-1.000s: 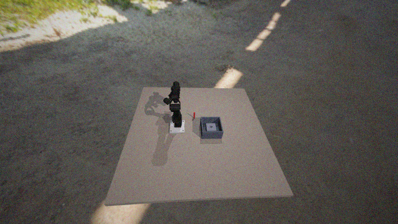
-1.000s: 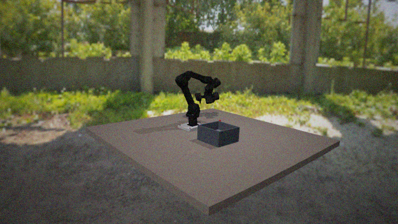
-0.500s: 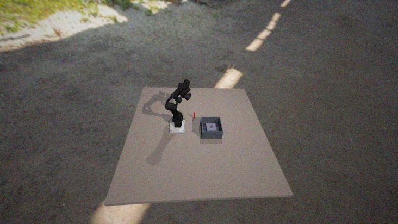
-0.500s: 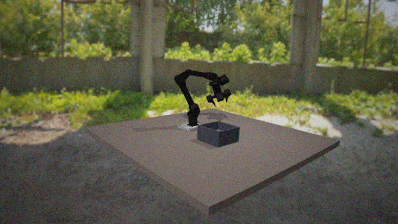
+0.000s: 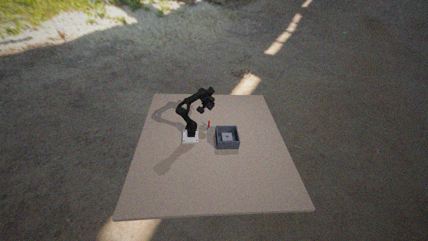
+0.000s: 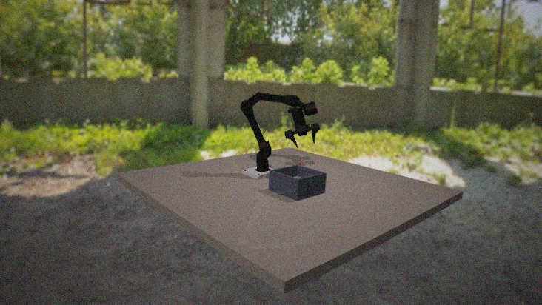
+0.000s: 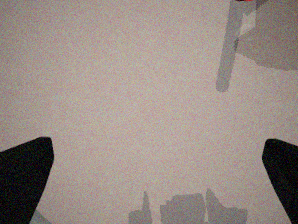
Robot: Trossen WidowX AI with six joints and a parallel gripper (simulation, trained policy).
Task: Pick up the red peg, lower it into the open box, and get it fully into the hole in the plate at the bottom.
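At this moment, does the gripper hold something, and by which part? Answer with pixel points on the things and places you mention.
Nothing is held: the gripper (image 6: pixel 305 145) is open, and the red peg (image 5: pixel 209 123) (image 6: pixel 299 163) stands outside it, beside the box (image 5: pixel 227 146) (image 6: pixel 282 185).

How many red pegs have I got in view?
1. The red peg stands on the tabletop beside the open box, outside it. The exterior view shows only its top over the box.

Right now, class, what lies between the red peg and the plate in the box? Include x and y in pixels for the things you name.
The box's near wall: the top view shows the peg (image 5: pixel 209 123) (image 6: pixel 299 163) outside the box (image 5: pixel 227 145) (image 6: pixel 284 185), the plate (image 5: pixel 223 138) inside.
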